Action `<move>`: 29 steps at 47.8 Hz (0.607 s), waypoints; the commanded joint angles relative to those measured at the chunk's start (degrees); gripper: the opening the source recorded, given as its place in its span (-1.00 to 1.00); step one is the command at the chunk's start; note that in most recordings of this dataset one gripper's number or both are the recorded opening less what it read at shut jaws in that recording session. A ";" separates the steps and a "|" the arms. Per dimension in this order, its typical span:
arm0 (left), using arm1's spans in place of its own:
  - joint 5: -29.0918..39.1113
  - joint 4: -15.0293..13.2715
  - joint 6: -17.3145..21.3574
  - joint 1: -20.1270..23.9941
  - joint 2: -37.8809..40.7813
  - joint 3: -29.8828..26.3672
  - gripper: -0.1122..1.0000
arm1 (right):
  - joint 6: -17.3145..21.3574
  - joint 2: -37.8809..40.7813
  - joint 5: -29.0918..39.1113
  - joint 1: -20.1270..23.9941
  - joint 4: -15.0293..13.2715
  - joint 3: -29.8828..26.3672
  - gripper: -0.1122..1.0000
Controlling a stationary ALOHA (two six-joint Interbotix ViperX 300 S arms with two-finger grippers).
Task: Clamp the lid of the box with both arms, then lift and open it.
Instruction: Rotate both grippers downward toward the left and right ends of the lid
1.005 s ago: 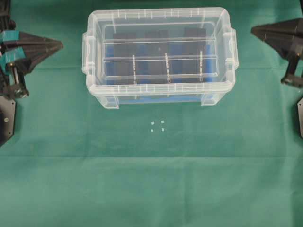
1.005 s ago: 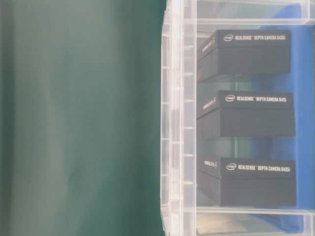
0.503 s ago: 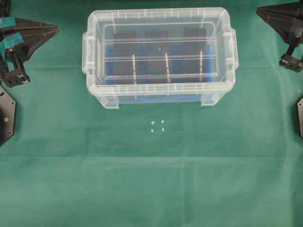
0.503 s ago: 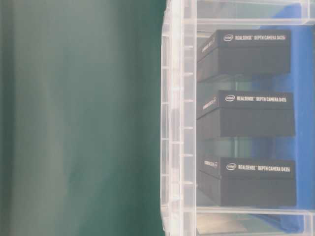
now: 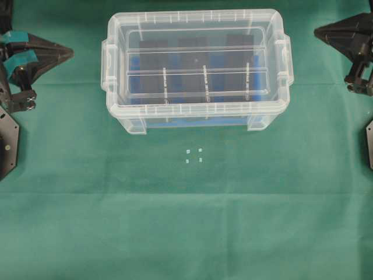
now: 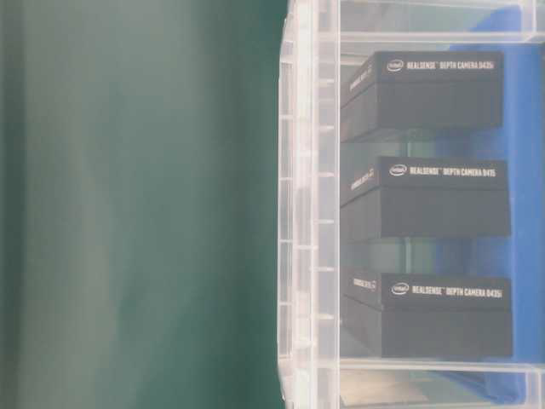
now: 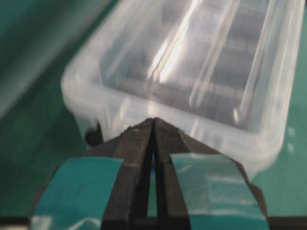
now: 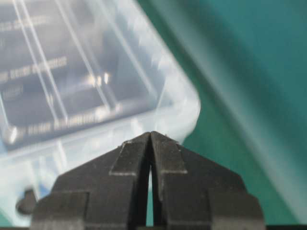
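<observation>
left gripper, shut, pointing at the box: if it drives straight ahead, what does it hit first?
Likely the left end of the box, near its side handle lug; the left gripper points there. Height is unclear, so it might meet the lid rim instead.

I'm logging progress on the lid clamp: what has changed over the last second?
Only the arms moved. The left tool drifted up the overhead view then settled slightly lower, and the right tool did likewise. Both are shut, empty and clear of the box. The lid remains on; box unmoved.
</observation>
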 commanded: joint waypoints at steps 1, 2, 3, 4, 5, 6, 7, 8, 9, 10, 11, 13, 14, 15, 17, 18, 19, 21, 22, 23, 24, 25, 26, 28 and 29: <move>4.92 0.09 -0.09 0.26 0.44 -3.08 -0.77 | 0.18 0.88 5.63 -0.09 -0.09 -2.90 -0.81; 6.06 0.09 -0.09 0.26 0.44 -3.52 -0.77 | 0.18 1.05 6.77 -0.18 -0.09 -3.16 -0.81; 7.21 0.09 -0.09 0.26 0.44 -3.87 -0.77 | 0.18 1.14 7.91 -0.09 -0.09 -3.43 -0.80; 9.05 0.09 -0.09 0.26 0.53 -4.48 -0.77 | 0.18 1.32 8.96 -0.09 -0.09 -3.69 -0.81; 10.28 0.09 -0.09 0.26 0.62 -4.92 -0.77 | 0.18 1.49 10.02 -0.18 0.00 -3.87 -0.81; 11.43 0.09 -0.09 0.26 0.62 -5.36 -0.77 | 0.18 1.76 11.07 -0.09 -0.09 -4.13 -0.81; 12.74 0.09 -0.09 0.26 0.79 -5.71 -0.77 | 0.18 2.02 12.57 -0.18 0.00 -4.39 -0.81; 13.97 0.09 -0.09 0.26 0.88 -6.15 -0.77 | 0.18 2.20 13.54 -0.09 -0.09 -4.66 -0.81; 15.21 0.09 -0.09 0.26 0.97 -6.59 -0.77 | 0.18 2.37 14.41 -0.09 -0.09 -4.83 -0.81; 16.52 0.09 -0.09 0.26 1.14 -7.03 -0.77 | 0.26 2.64 15.38 -0.18 -0.09 -5.10 -0.81; 17.58 0.09 -0.09 0.26 1.41 -7.47 -0.77 | 0.26 2.81 16.17 -0.09 -0.09 -5.27 -0.80; 19.95 0.09 -0.09 0.26 2.02 -8.26 -0.77 | 0.26 3.34 17.58 -0.18 0.00 -5.71 -0.81; 21.09 0.09 -0.09 0.26 2.37 -8.61 -0.77 | 0.35 3.60 18.28 -0.09 -0.09 -5.89 -0.81; 22.59 0.09 -0.09 0.26 2.99 -9.14 -0.77 | 0.44 3.87 18.90 -0.09 -0.09 -6.06 -0.81; 24.26 0.18 -0.09 0.26 3.96 -9.76 -0.77 | 0.62 4.48 19.78 -0.18 -0.09 -6.50 -0.81; 24.96 0.18 -0.09 0.26 4.31 -10.11 -0.77 | 0.62 4.75 20.21 -0.09 0.00 -6.68 -0.81; 25.75 0.18 -0.09 0.26 4.75 -10.37 -0.77 | 0.70 5.01 20.57 -0.18 -0.09 -6.86 -0.81; 26.89 0.26 -0.09 0.26 5.54 -10.99 -0.77 | 0.70 5.63 21.09 -0.09 -0.09 -7.38 -0.81; 27.33 0.35 -0.09 0.26 5.80 -11.16 -0.77 | 0.70 5.80 21.18 -0.09 0.00 -7.47 -0.81; 27.60 0.44 -0.09 0.26 6.06 -11.43 -0.77 | 0.70 6.15 21.45 -0.09 -0.09 -7.65 -0.81; 27.77 0.53 -0.09 0.26 6.24 -11.60 -0.77 | 0.70 6.33 21.53 -0.09 -0.09 -7.82 -0.81; 27.86 0.53 -0.09 0.26 6.59 -11.78 -0.77 | 0.70 6.50 21.53 -0.09 -0.09 -8.00 -0.81; 27.77 0.53 -0.09 0.26 6.68 -11.87 -0.77 | 0.70 6.59 21.62 -0.09 -0.09 -8.00 -0.81; 27.86 0.53 0.00 0.26 6.94 -12.04 -0.77 | 0.70 6.86 21.71 -0.09 -0.09 -8.26 -0.81; 27.86 0.62 0.00 0.26 7.03 -12.13 -0.77 | 0.70 7.03 21.71 -0.09 -0.09 -8.35 -0.81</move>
